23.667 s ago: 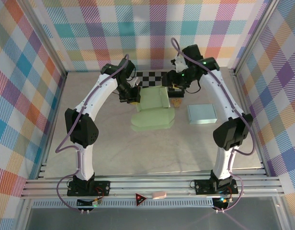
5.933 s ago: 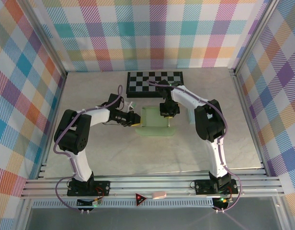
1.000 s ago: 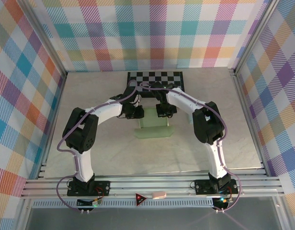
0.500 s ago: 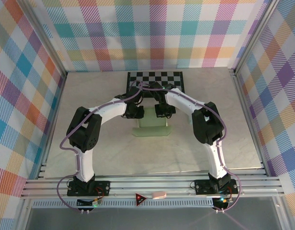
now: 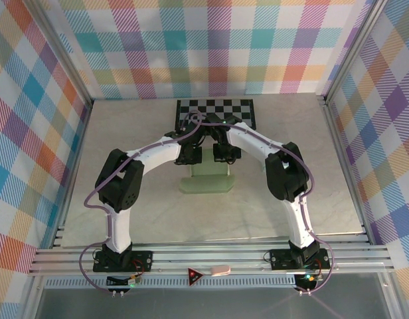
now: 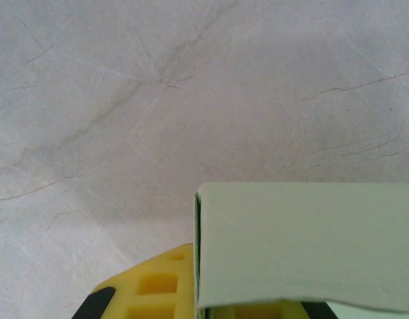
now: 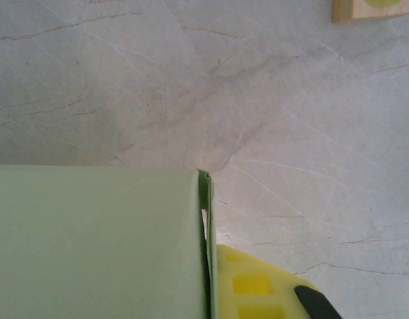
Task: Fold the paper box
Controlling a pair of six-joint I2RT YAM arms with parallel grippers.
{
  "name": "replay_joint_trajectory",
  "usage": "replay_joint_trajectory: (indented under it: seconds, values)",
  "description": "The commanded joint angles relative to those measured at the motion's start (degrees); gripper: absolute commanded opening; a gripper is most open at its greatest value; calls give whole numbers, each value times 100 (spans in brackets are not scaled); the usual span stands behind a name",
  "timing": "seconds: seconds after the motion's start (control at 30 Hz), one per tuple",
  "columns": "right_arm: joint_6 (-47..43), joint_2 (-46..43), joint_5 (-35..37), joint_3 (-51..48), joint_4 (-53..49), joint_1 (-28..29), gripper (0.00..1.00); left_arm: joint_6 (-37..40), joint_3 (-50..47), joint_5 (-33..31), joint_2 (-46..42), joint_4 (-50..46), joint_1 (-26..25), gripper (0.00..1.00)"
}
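The left gripper [image 5: 190, 154] sits at the far left corner of the pale green folded paper box [image 5: 208, 176], and the right gripper [image 5: 224, 153] at its far right corner. One yellow finger [image 6: 151, 289] of each lies against a box wall, but I cannot tell whether either clamps it. The box rests mid-table [image 5: 125, 199], just near of the black-and-white checkered mat [image 5: 216, 113]. A tan wooden block [image 7: 374, 10] lies apart from it.
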Motion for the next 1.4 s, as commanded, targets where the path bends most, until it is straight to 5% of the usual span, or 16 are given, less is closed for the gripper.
replay_joint_trajectory:
  seconds: [0.0, 0.1, 0.17, 0.23, 0.4, 0.7, 1.37]
  values:
    - [365, -192, 401, 44, -413, 201, 0, -166, -17, -751, 226, -359, -40, 0]
    - [345, -233, 354, -10, -345, 201, 0, -172, -65, -612, 141, -271, -41, 0]
    - [336, -217, 359, 3, -354, 193, 0, -179, -89, -516, -5, -225, -41, 26]
    - [342, -211, 379, -4, -378, 198, 0, -154, -154, -328, -209, -113, -32, 40]
    - [339, -191, 380, 12, -391, 192, 0, -196, -543, 714, -866, 387, 167, 51]
    - [297, -149, 342, 62, -393, 159, 0, -73, -1182, 1462, -1126, 439, 364, 53]
    - [260, -161, 282, 34, -353, 149, 0, 176, -1357, 991, -643, 345, 163, 33]
